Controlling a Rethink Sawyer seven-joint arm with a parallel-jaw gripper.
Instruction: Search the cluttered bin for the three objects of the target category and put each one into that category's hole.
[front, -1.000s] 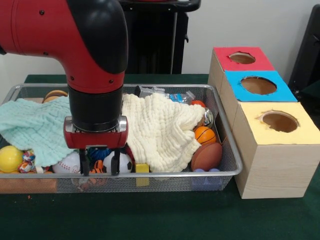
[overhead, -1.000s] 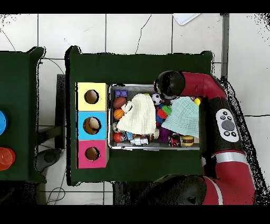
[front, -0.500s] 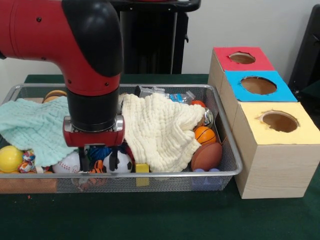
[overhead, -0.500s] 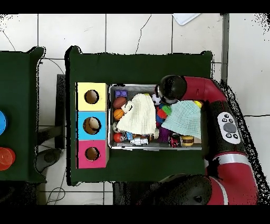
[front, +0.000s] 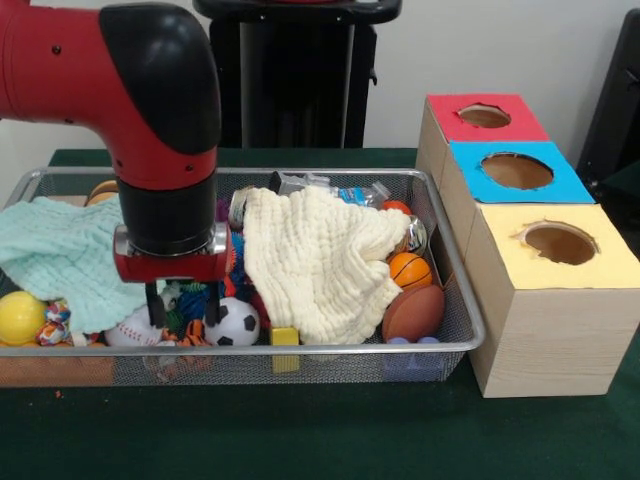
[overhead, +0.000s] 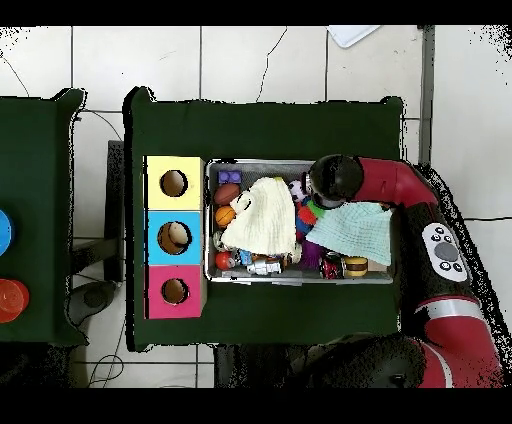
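Observation:
The wire mesh bin (front: 300, 350) lies across the table, full of toys and two cloths. My gripper (front: 183, 312) hangs over its front left part, open, with nothing held between the fingers. A small orange and black striped tiger (front: 188, 333) shows partly just below the fingertips, among a blue spiky ball, a baseball (front: 130, 325) and a soccer ball (front: 236, 322). No monkey shows. The red-surrounded hole (front: 484, 116) is at the far end of the wooden box; it also shows in the overhead view (overhead: 175, 291). In the overhead view the arm hides the gripper.
A cream cloth (front: 315, 255) covers the bin's middle and a mint cloth (front: 60, 255) its left part. A yellow ball (front: 20, 318), a mini basketball (front: 408, 270) and a brown football (front: 412, 312) lie in the bin. Blue (front: 516, 171) and yellow (front: 558, 243) holes sit nearer than the red one.
My gripper has moved left in the front view and come down slightly, still open. The soccer ball it stood over now shows mostly to its right.

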